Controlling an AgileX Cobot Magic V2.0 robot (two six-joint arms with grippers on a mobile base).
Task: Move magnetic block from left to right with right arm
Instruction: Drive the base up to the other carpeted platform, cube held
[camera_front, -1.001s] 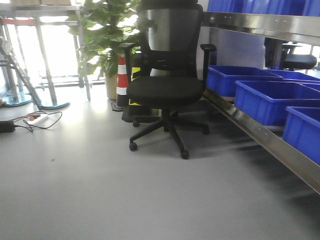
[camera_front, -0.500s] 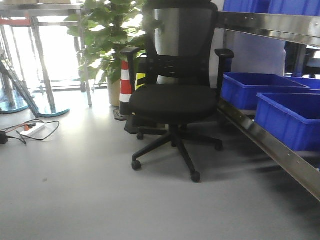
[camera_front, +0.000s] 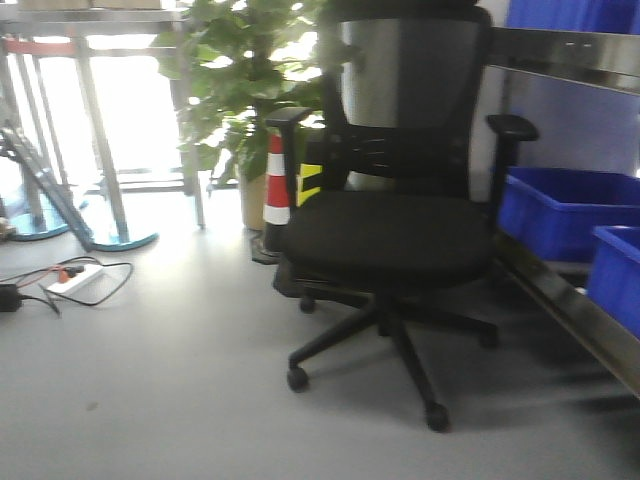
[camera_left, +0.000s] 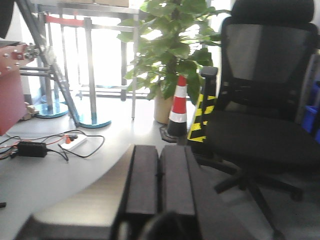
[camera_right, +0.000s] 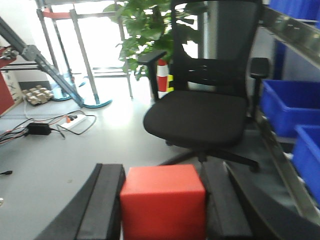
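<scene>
In the right wrist view the magnetic block (camera_right: 163, 202), a plain bright-red cube, fills the space between my right gripper's two black fingers (camera_right: 106, 200), which press against its left and right faces. My right gripper (camera_right: 164, 172) is shut on it, held above the grey floor. In the left wrist view my left gripper (camera_left: 159, 155) has its two black fingers pressed side by side with nothing between them, so it is shut and empty. Neither gripper nor the block appears in the front view.
A black office chair (camera_front: 390, 230) stands close ahead. Behind it are a potted plant (camera_front: 250, 90) and a red-white traffic cone (camera_front: 277, 180). Blue bins (camera_front: 560, 210) sit on a steel shelf at right. A power strip with cables (camera_front: 70, 280) lies on the floor at left.
The front view has closed in on the chair, which has grown larger and shifted right; the blue bins slid toward the right edge.
</scene>
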